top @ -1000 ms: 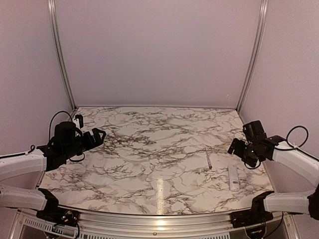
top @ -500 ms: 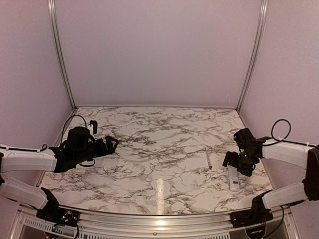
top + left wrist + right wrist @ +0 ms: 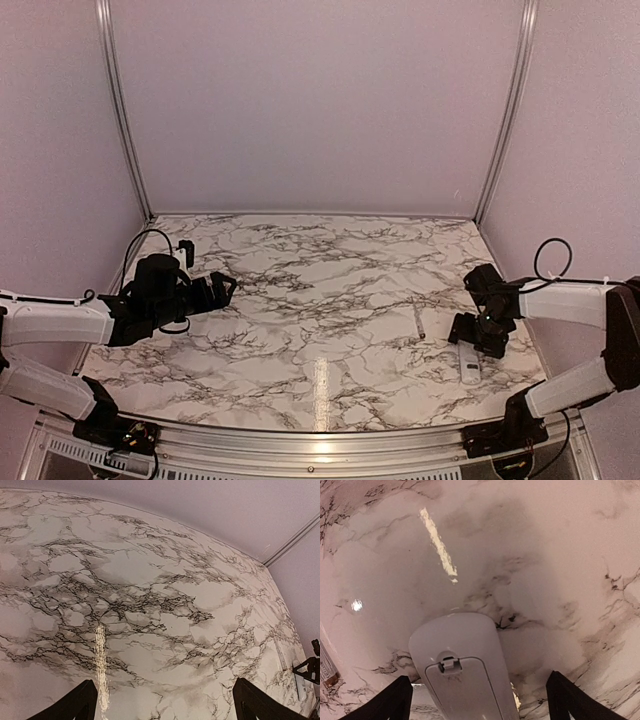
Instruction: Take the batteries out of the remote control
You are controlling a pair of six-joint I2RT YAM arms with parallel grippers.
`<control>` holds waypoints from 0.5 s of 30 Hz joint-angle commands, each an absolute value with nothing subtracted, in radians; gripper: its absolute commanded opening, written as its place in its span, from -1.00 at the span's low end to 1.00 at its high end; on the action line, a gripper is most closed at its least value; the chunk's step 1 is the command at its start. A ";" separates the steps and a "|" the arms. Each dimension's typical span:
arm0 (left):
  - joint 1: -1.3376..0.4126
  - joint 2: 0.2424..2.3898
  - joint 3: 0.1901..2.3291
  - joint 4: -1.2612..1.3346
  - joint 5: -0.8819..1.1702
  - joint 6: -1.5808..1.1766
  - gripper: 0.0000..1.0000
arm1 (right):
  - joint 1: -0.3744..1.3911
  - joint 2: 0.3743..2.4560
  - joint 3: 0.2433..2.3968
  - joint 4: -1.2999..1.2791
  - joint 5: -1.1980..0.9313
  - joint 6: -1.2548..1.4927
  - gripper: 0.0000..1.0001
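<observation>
The remote control (image 3: 468, 362) is a slim white bar lying flat near the table's front right. In the right wrist view the remote control (image 3: 465, 665) shows its back face, with the battery cover shut and its latch near the rounded end. The batteries are hidden under that cover. My right gripper (image 3: 478, 338) is open and hangs low over the remote's far end. In its wrist view the right gripper (image 3: 479, 682) has one finger on each side of the remote, apart from it. My left gripper (image 3: 215, 290) is open and empty at the left, and the left gripper (image 3: 162, 700) faces bare marble.
A thin pale grey stick (image 3: 419, 322) lies on the marble table (image 3: 320, 300) just left of the remote; its end shows in the right wrist view (image 3: 326, 665). Pale walls close the back and both sides. A cable loops at the far left (image 3: 135, 245).
My right gripper has moved down and left from beside the wall to just over the remote's far end. My left gripper moved right towards the middle, then stopped.
</observation>
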State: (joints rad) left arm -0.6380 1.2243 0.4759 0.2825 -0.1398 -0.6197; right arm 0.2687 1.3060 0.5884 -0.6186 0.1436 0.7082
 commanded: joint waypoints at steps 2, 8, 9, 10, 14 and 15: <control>-0.643 1.231 0.498 0.295 -0.161 -0.600 0.98 | 0.285 1.347 0.591 -0.589 0.096 0.690 0.54; -0.643 1.219 0.497 0.288 -0.168 -0.595 0.98 | 0.290 1.370 0.594 -0.570 0.054 0.685 0.02; -0.643 1.219 0.496 0.289 -0.169 -0.595 0.98 | 0.292 1.376 0.595 -0.568 0.048 0.687 -0.04; -0.643 1.218 0.494 0.291 -0.170 -0.594 0.98 | 0.292 1.381 0.595 -0.566 0.042 0.689 -0.12; -0.643 1.231 0.495 0.299 -0.161 -0.596 0.98 | 0.296 1.388 0.594 -0.567 0.027 0.717 -0.36; -0.643 1.234 0.496 0.300 -0.156 -0.597 0.98 | 0.296 1.387 0.594 -0.566 0.021 0.727 -0.37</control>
State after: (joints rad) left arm -0.6380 1.2243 0.4759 0.2825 -0.1543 -0.6125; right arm 0.2729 1.3434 0.6106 -0.6033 0.1474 0.6750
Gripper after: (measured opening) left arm 0.991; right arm 0.470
